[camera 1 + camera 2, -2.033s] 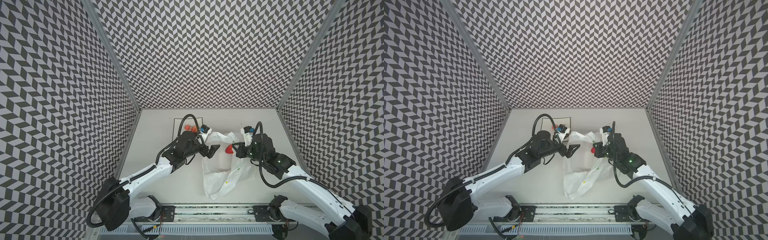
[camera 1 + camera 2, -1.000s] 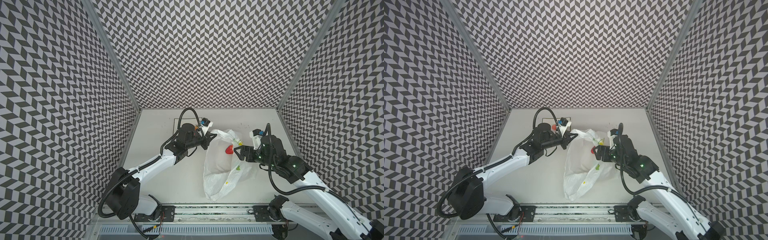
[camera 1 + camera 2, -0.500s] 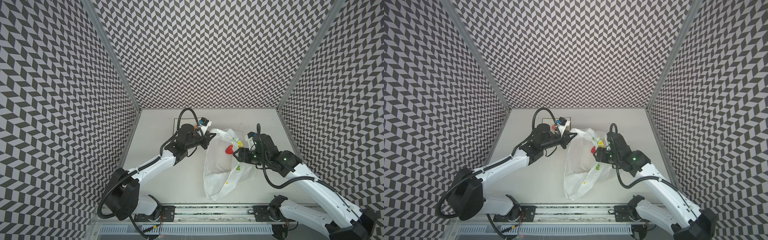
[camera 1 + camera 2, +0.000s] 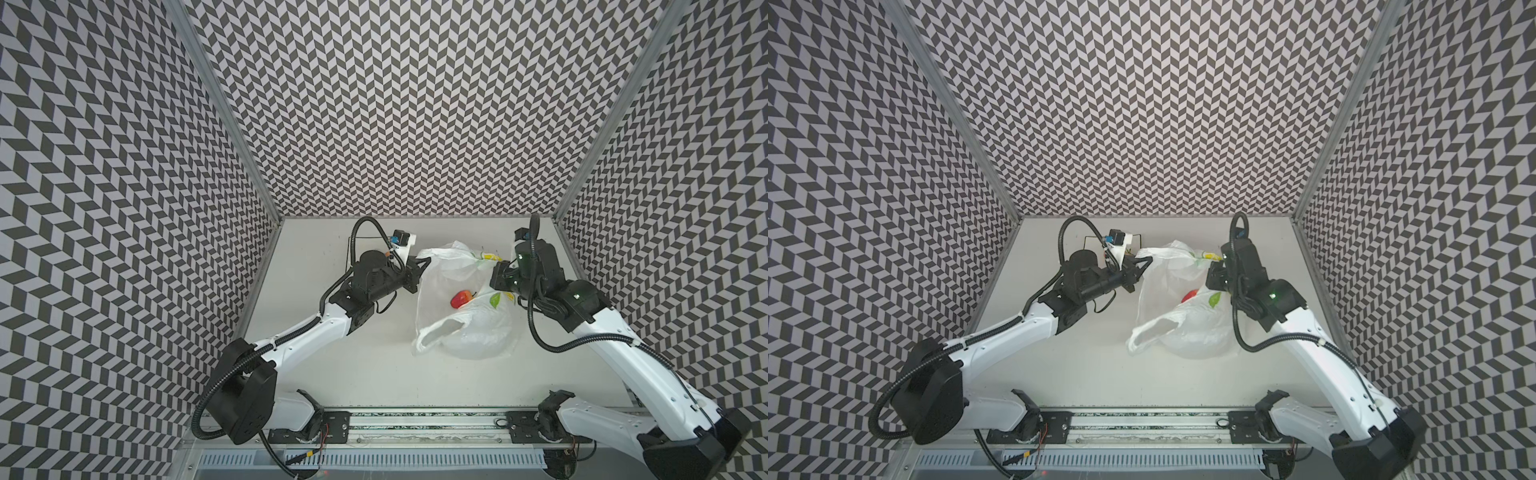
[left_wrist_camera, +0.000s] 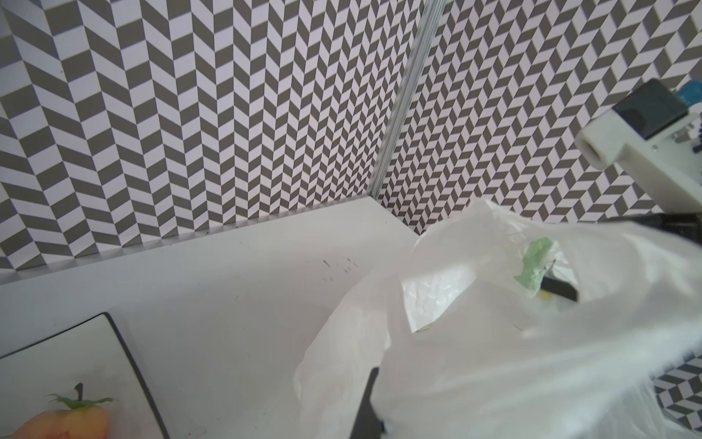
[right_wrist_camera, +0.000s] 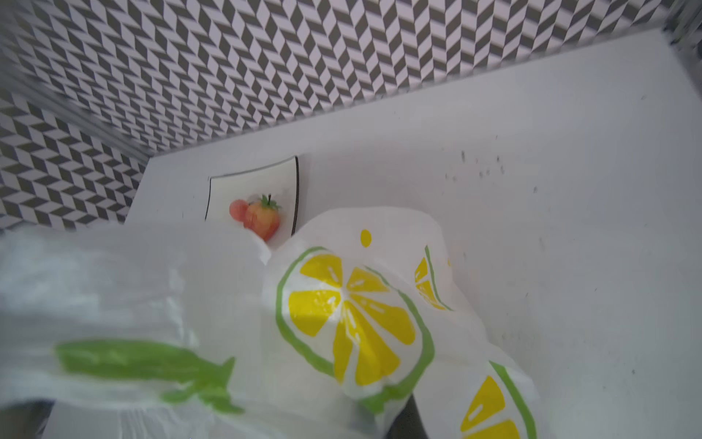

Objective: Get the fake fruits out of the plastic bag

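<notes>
Left arm is angling from the near-left base across the table [image 4: 374,374] toward the far middle. The forearm is running up and right and the wrist is sitting level. The left gripper [image 4: 423,262] is pointing right at the plastic bag [image 4: 469,336]. Its jaws are pressed tight together, pinching the bag's left rim. In the left wrist view the film [image 5: 494,361] is draping over the fingers [image 5: 369,403] and hiding most of them.

Right arm is angling up from the near-right base with the elbow bent and the wrist turned toward the middle. The right gripper [image 4: 496,268] is pointing left at the bag's far right rim. Its jaws are pressed together too, and the printed rim is sitting taut right up to them, so it is reading as a pinch on the bag. The right wrist view is giving only blurred film [image 6: 152,273] with a lemon-slice print [image 6: 349,315] over the fingers.

The bag is lying middle-right on the table, its mouth hanging open and taut between both grippers. Its lower body is slumping toward the near edge, with one handle loop lying on its left side.

One red fake fruit [image 4: 460,299] is sitting inside the open mouth, showing in both top views [image 4: 1190,296]. It is lying between the grippers and touching neither.

A square black-rimmed plate [image 6: 297,190] is lying just beyond the bag's far-left corner, and the left arm is mostly hiding it in both top views. On it a strawberry [image 6: 262,222] with a green cap is touching a small round fruit [image 6: 237,209], pinkish-red. Bag film is covering the plate's near edge in the right wrist view.

Chevron walls [image 4: 415,104] are boxing in three sides.
</notes>
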